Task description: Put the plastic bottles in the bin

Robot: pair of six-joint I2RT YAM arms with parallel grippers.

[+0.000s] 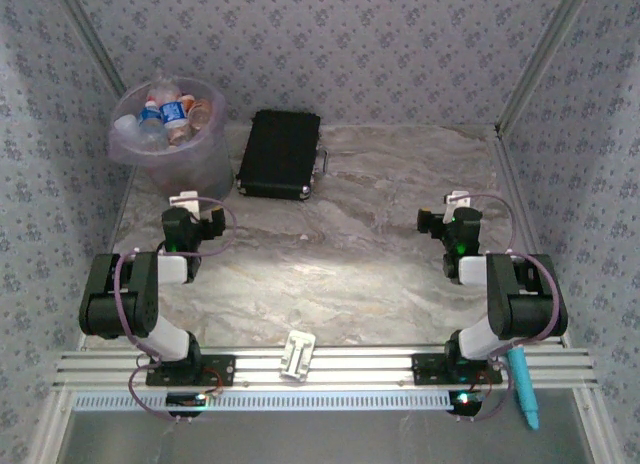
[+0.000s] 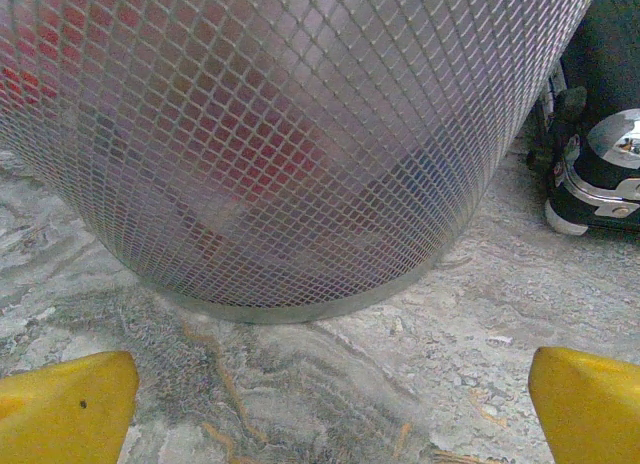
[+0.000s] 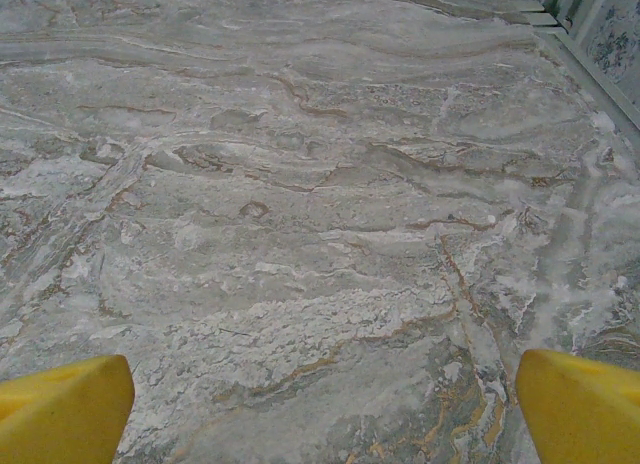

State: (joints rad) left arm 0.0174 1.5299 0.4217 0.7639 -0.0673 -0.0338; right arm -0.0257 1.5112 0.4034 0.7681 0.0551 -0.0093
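Both arms sit folded at the near edge of the table. The left gripper and right gripper hang low over the marbled top, yellow fingers spread wide with nothing between them. The right one faces bare stone. The left one looks closely at the mesh-patterned wall of the bin, not touching it. The lilac bin stands upright in the far left corner, with the bottles heaped inside to its rim and their red and blue labels visible. Just right of it lies a closed black case.
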